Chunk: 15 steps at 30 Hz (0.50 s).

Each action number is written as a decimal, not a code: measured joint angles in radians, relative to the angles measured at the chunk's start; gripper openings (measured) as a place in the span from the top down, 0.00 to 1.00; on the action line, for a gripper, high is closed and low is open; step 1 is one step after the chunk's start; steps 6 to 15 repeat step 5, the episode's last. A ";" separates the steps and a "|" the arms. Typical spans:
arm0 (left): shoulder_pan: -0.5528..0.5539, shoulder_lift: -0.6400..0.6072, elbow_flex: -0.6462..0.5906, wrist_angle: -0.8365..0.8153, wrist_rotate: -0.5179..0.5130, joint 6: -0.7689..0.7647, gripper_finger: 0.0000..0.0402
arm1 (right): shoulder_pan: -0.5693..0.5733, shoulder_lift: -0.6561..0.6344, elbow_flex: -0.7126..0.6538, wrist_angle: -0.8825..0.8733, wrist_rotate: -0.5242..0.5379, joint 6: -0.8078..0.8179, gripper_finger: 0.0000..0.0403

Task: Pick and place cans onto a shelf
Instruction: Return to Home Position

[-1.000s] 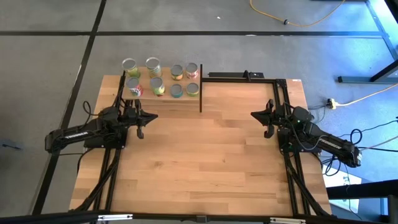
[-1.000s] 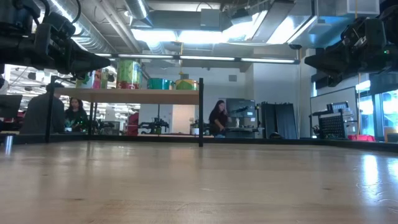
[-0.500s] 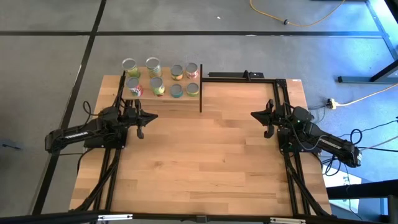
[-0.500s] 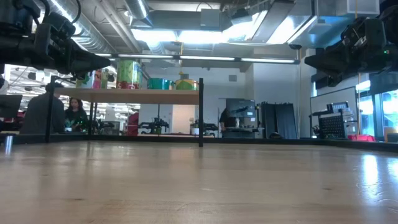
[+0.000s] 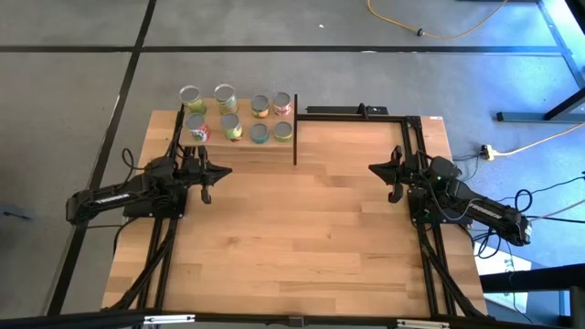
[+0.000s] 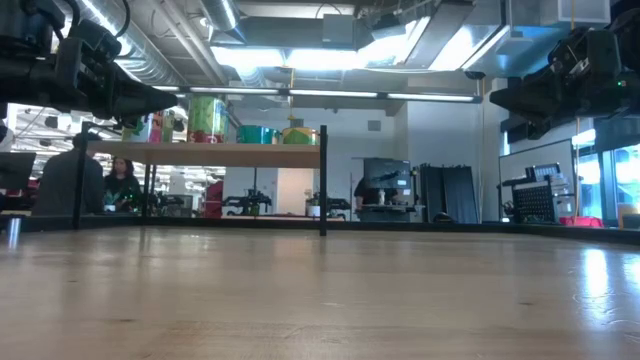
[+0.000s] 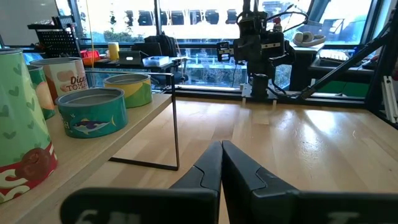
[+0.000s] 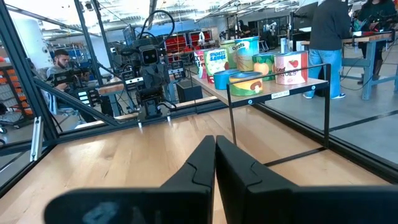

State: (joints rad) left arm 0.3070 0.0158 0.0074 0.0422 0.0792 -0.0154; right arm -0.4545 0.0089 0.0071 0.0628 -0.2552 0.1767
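Left hand (image 5: 207,175) pinched closed, empty, just short of the shelf (image 6: 230,154); right hand (image 5: 394,178) likewise closed, empty, well apart | cans (image 5: 239,116) all upright on shelf, beyond left hand | worktop (image 5: 302,247) carries none; likely only parking remains

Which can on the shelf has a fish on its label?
The low teal can, beside the low yellow-green can; only its label is teal with a fish.
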 joint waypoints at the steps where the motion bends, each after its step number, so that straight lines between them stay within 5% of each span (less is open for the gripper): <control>1: 0.000 0.000 0.000 0.000 0.000 0.000 1.00 | 0.000 0.000 0.000 0.000 0.000 0.000 0.96; 15: 0.000 0.000 0.000 0.000 0.000 0.000 1.00 | 0.000 0.000 0.000 0.000 0.000 0.000 0.96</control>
